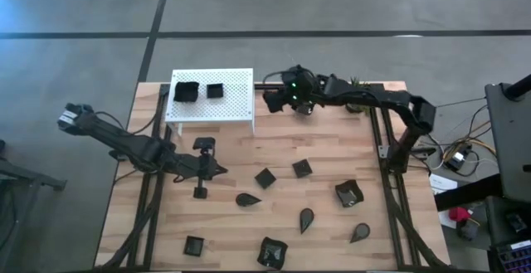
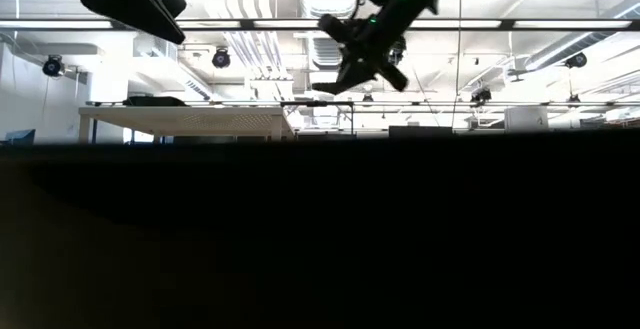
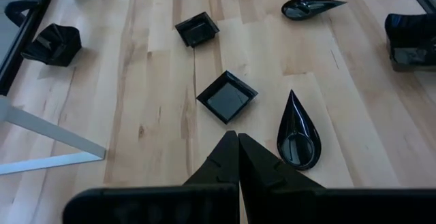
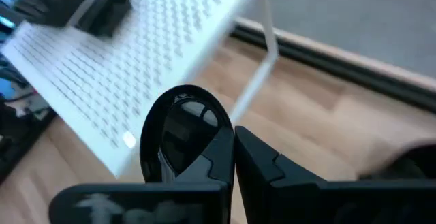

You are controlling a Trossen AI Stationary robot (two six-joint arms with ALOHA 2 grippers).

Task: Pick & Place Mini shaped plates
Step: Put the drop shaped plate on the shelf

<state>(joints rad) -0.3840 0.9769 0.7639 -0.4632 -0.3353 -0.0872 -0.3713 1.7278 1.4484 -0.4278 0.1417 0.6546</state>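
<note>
Several mini shaped plates lie on the wooden table: square ones [image 1: 265,177] [image 1: 302,168], teardrops [image 1: 247,199] [image 1: 307,219] and larger ones [image 1: 349,193] [image 1: 272,252]. Two more plates [image 1: 184,91] [image 1: 215,90] sit on the white perforated platform [image 1: 232,111] at the far left. My right gripper [image 1: 275,100] hangs beside the platform's right edge, shut on a glossy black plate with a rounded end [image 4: 180,132]. My left gripper [image 3: 238,146] hovers shut and empty above the table, just short of a square plate [image 3: 227,97] and a teardrop [image 3: 298,129]. My right gripper pinches the black plate between its two fingers at the part nearest the wrist [image 4: 208,152]; the fingers hide the exact spot. The plate's rounded end [image 4: 178,105] sticks out past the fingertips. It is lifted clear, above the platform's edge [image 4: 157,54].
A small green plant [image 1: 358,82] stands at the table's far edge behind the right arm. The platform rests on thin white legs [image 4: 262,67]. Dark rails [image 1: 377,140] run along the table's sides. Bare wood lies between the platform and the scattered plates.
</note>
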